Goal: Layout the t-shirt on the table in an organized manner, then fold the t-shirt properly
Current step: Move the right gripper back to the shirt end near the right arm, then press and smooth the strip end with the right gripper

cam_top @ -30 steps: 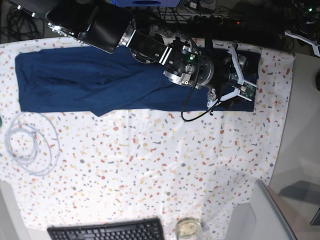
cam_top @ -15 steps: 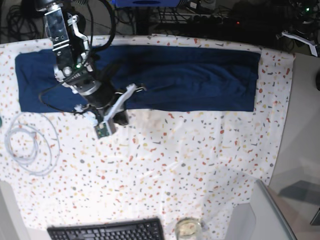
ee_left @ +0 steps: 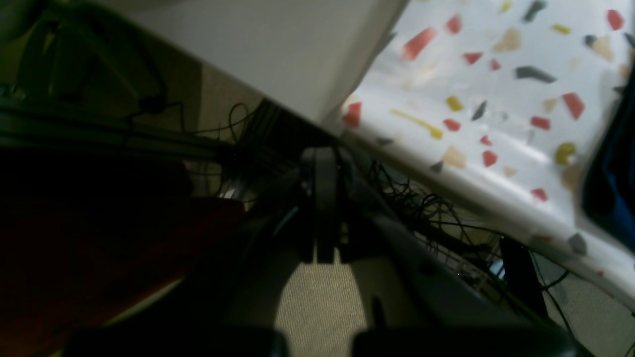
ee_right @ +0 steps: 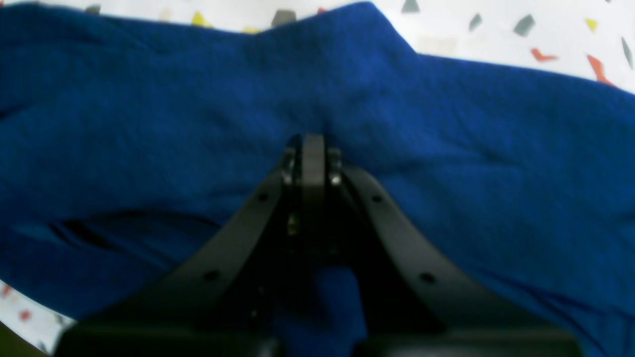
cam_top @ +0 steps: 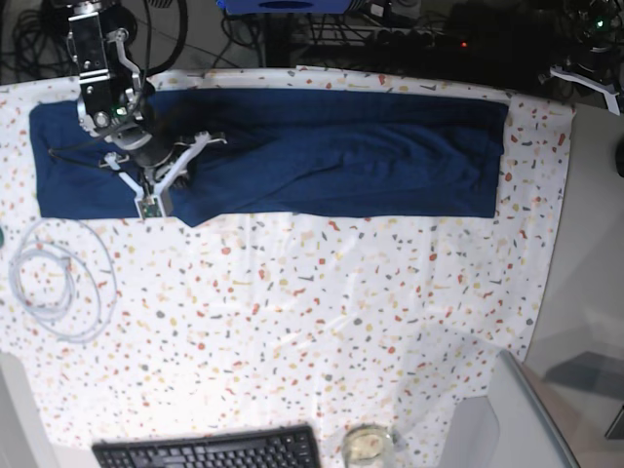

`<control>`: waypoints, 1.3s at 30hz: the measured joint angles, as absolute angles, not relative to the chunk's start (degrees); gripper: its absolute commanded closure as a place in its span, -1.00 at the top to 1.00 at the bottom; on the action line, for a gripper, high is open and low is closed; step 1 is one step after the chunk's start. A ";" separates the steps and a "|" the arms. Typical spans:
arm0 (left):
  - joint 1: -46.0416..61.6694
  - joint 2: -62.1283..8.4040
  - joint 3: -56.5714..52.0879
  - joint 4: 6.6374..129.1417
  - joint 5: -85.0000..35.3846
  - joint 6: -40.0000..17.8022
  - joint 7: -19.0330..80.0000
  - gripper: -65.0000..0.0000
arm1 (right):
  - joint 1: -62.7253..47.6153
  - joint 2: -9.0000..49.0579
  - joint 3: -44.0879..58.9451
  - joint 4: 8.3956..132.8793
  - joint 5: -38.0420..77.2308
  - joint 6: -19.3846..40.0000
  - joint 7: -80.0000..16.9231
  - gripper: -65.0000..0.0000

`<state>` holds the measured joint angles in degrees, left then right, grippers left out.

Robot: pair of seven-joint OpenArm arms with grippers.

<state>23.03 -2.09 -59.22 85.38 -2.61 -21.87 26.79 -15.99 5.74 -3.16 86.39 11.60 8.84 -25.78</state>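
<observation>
My right hand (ee_right: 312,144) is pinched shut on a ridge of the navy t-shirt (cam_top: 322,151), which lies as a long band across the far worktop (cam_top: 322,322), and if I've caught only the top layer, pulling will drag the fold askew.

From the base view I see the dark navy-blue fabric t-shirt (cam_top: 292,151) stretched in a long band across the far part of the white speckled table (cam_top: 322,312). My right gripper (cam_top: 166,175) sits on the shirt's left portion, near its front edge. A coil of thin white cable (cam_top: 58,278) lies on the table at the left, in front of the shirt. At the near edge a black keyboard (cam_top: 210,450) lies beside a small round glass dish (cam_top: 367,446) on its right.
</observation>
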 measured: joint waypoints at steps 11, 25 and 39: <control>21.43 -2.11 -59.13 84.95 -2.83 -21.96 26.59 -1.00 | -22.50 8.27 -3.01 97.36 11.60 8.60 -26.20 -1.00; 20.95 -2.09 -59.18 84.68 -2.63 -21.91 26.74 -1.00 | -4.91 6.59 -3.60 81.78 11.60 8.56 -41.82 -1.00; 20.08 -2.63 -59.18 81.97 -2.42 -21.89 27.03 -1.00 | -14.11 7.94 -3.07 92.31 11.79 8.54 -45.36 -1.00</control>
